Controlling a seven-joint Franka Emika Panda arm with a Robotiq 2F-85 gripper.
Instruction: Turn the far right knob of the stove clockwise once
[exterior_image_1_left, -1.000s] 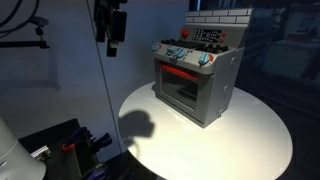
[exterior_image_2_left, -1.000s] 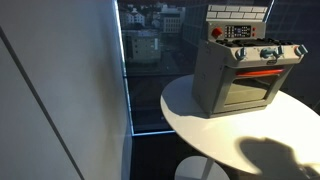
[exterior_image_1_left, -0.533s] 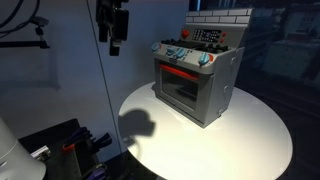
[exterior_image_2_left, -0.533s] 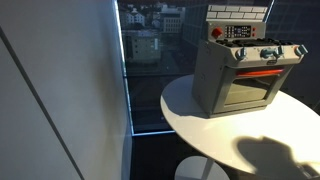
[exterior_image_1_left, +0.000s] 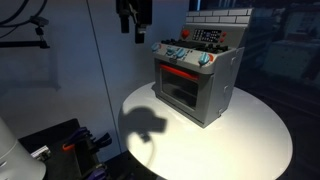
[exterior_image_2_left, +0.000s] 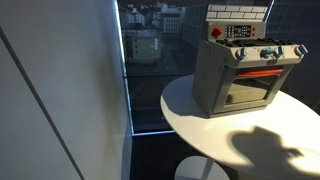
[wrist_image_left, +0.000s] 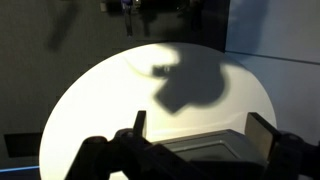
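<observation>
Grey metallic toy stove (exterior_image_1_left: 195, 85) stands on a round white tabletop (exterior_image_1_left: 250, 140). Its pale bluish far right knob (exterior_image_1_left: 207, 62) ends the panel row and lies at about four o'clock from the dark tool (exterior_image_1_left: 134, 33). That tool hangs high, jaws spread, holding nothing. One stove, one tool; the knobs are large enough to count.

hand (exterior_image_1_left: 137, 36): now nearer the stove (exterior_image_1_left: 195, 85) than 0.5 s ago, moved sideways at about the same height | shadow (exterior_image_1_left: 148, 125) on surface (exterior_image_1_left: 250, 135): shifts toward the stove as well, seemingly larger, though the light is dim
</observation>
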